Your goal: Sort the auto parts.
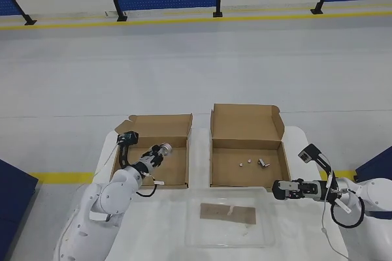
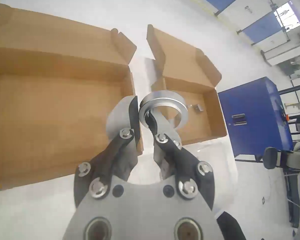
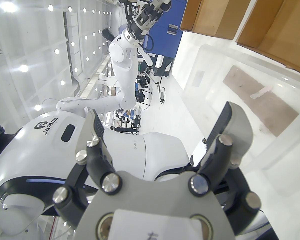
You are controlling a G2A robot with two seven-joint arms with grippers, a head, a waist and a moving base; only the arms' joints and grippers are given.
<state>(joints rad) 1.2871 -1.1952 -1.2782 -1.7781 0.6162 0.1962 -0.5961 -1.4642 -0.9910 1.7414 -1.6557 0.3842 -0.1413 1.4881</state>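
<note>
Two open boxes, an arm at each.
Left gripper (image 1: 162, 151) holds a silvery round part (image 1: 166, 149) over the left box (image 1: 176, 166). Right box (image 1: 230, 175) contains three small parts (image 1: 262, 163); right gripper (image 1: 275, 190) just beside its near corner. Clear tray (image 1: 191, 222) in front.

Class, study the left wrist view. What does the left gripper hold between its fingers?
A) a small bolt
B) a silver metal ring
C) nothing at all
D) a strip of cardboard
B: the left gripper is shut on the rim of a silver metal ring, with one finger outside the ring and the other through its hole.
</note>
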